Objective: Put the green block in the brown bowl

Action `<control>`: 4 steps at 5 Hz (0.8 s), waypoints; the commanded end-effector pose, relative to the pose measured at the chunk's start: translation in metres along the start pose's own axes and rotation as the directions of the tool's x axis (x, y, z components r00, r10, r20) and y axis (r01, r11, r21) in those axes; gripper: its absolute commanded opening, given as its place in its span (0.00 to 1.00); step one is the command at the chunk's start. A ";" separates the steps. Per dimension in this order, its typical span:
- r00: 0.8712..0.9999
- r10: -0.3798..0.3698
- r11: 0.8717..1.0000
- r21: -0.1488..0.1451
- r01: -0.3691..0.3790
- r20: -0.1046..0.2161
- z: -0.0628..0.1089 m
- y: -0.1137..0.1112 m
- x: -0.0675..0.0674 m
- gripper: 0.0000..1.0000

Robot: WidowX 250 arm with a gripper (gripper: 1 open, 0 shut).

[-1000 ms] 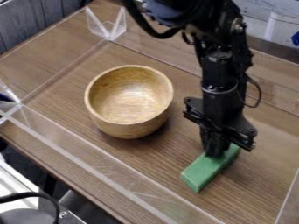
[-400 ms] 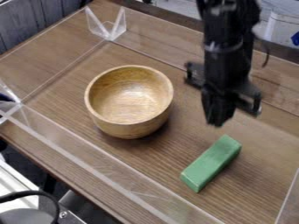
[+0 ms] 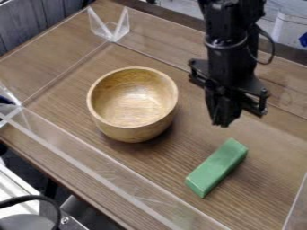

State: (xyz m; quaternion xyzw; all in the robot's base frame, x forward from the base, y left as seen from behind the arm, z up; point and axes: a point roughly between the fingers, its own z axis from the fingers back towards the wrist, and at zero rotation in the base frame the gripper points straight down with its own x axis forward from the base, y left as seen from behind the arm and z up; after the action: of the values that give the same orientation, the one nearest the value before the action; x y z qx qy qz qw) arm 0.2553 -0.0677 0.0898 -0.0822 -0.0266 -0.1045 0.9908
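Observation:
The green block (image 3: 217, 168) lies flat on the wooden table at the front right, with nothing touching it. The brown bowl (image 3: 133, 103) stands empty left of centre. My gripper (image 3: 228, 119) hangs pointing straight down, above and a little behind the block and to the right of the bowl. It holds nothing. Its dark fingers read as one mass from this angle, so any gap between them does not show.
Clear acrylic walls (image 3: 72, 157) fence the table along the front left, and a clear corner piece (image 3: 111, 25) stands at the back. The wooden table (image 3: 72, 54) shows bare around the bowl.
One second ago the gripper was down on the block's far end. It has since lifted away without it and now hangs above; the block stays on the table.

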 end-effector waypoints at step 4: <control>1.000 -0.027 0.999 -0.021 0.027 0.006 -0.023 -0.006 0.001 1.00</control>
State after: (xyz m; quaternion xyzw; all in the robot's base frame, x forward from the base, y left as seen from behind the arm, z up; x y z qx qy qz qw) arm 0.2495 -0.0759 0.0581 -0.0901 -0.0087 -0.1153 0.9892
